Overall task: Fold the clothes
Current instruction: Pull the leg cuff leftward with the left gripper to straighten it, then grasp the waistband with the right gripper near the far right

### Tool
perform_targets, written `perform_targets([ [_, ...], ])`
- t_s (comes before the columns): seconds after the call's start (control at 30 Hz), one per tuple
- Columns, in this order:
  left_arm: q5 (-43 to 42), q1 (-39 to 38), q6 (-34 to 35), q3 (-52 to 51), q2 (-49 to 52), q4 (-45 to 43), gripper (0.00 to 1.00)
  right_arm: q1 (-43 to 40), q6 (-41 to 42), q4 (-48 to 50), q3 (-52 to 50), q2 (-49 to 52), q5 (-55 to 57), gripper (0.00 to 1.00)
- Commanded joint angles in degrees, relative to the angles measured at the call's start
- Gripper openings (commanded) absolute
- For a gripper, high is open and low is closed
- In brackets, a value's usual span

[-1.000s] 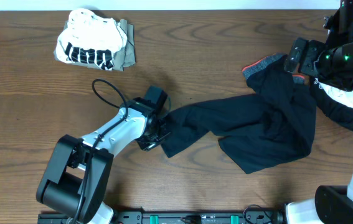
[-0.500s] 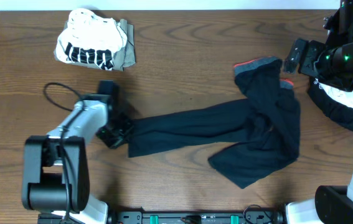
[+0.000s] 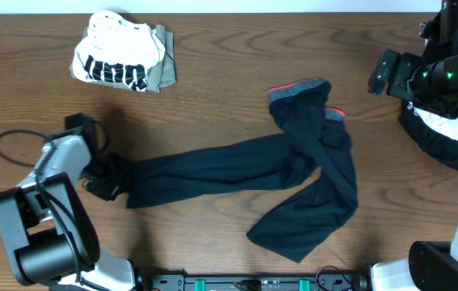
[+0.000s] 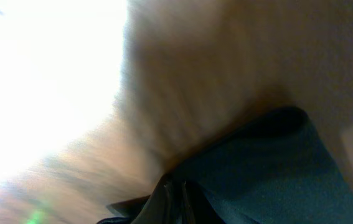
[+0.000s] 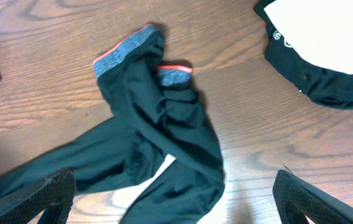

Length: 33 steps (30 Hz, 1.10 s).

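Note:
Long black trousers (image 3: 237,166) lie stretched across the table, with the grey, red-edged waistband (image 3: 297,89) at the upper right. My left gripper (image 3: 114,179) is shut on the end of one trouser leg at the left. The left wrist view shows its jaws (image 4: 176,200) pinched on dark fabric (image 4: 269,168). My right gripper (image 3: 384,74) is open and empty, raised to the right of the waistband. Its fingers (image 5: 39,199) stand wide apart over the trousers (image 5: 164,124) in the right wrist view.
A folded white black-printed top (image 3: 115,52) on a khaki piece (image 3: 165,61) sits at the back left. A black-and-white garment (image 3: 434,133) lies at the right edge under the right arm, and also shows in the right wrist view (image 5: 319,50).
My left gripper has pulled the trouser leg far to the left. The whole garment slid left and the leg straightened. The waistband moved away from the right gripper, which stayed still.

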State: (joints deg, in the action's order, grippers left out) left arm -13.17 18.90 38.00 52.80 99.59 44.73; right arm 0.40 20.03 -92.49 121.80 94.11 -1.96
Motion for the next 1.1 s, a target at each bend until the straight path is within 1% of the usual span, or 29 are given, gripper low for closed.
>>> perform_targets([
  [0.0,5.29,4.11,-2.69,-1.42,1.99,0.5,0.06,0.61,-2.58,1.64,-2.19,-0.35,-3.61,0.99],
  [0.17,5.27,6.91,-4.17,-1.42,1.99,1.22,0.06,3.48,-10.1,10.1,-11.15,0.04,-10.34,0.99],
  [0.27,5.27,6.95,-4.92,-1.42,1.99,1.33,0.06,6.12,-11.13,16.24,-16.98,1.42,-12.46,0.99],
  [0.37,5.27,6.95,-5.01,-1.42,1.99,1.73,0.06,8.7,-11.08,21.75,-20.41,4.42,-12.37,0.99],
  [0.67,5.25,6.95,-6.32,-1.42,1.99,2.62,0.06,9.64,-5.55,29.9,-20.72,16.39,-12.5,0.99],
  [0.93,5.27,6.95,-6.34,-1.42,1.99,2.56,0.06,9.79,-4.11,33.27,-20.72,24.37,-17.77,0.99],
  [1.07,5.27,6.95,-6.54,-1.42,1.99,2.58,0.06,9.79,-0.81,33.75,-20.72,27.47,-17.81,0.99],
])
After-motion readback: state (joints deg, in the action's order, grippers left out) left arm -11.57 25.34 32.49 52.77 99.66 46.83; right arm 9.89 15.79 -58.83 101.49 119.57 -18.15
